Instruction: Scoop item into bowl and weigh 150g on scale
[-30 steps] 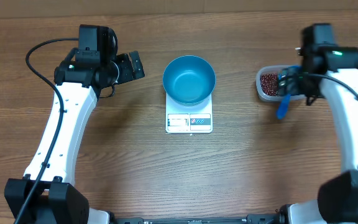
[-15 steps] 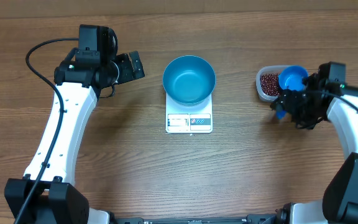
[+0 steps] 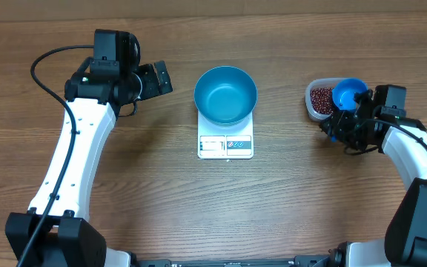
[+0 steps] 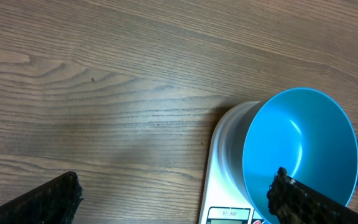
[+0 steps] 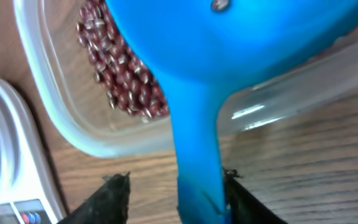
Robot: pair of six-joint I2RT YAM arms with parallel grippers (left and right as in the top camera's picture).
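The table (image 3: pixel 161 208) is brown with a wood grain that runs left to right, in darker and paler streaks. Its surface is matte, and a few small dark flecks show in the left wrist view. Two things lie directly on it. The scale (image 3: pixel 225 146), white, flat and square, sits near the middle, a little toward the far side, with its display strip along the near edge. The tub (image 3: pixel 311 111), clear plastic with rounded corners, stands to the right of the scale, well apart from it and slightly farther back.
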